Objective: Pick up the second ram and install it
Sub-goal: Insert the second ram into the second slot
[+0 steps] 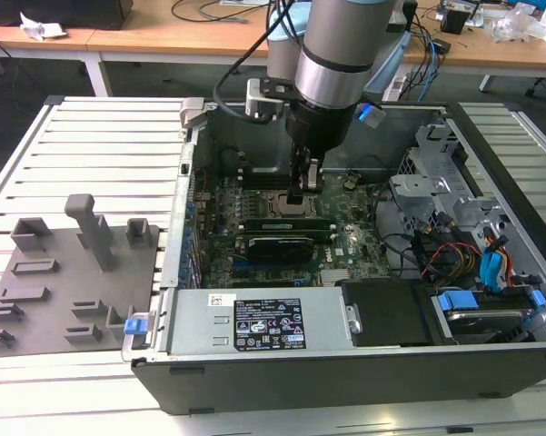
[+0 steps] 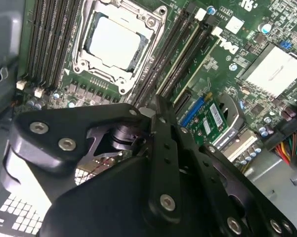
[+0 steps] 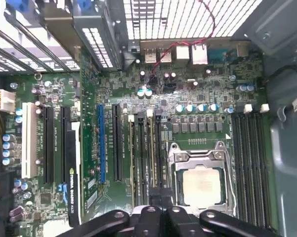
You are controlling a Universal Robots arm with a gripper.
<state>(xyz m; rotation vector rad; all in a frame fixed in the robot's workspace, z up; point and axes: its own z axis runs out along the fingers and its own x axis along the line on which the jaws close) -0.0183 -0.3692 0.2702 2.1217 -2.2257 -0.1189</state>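
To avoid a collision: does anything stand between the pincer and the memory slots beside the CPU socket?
Nothing visible does. The pincer hangs directly over the memory slots, and the gap between them looks free.

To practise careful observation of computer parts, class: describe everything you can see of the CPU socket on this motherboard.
The CPU socket is a squarish frame of silvery metal with screws at its corners. It is closed around a pale, matte metal-topped processor that fills its middle. It lies flat on the green motherboard, with banks of long black memory slots running along two opposite sides. In the exterior view the claw hangs close beside it, over one slot bank. Nothing is seen touching the socket.
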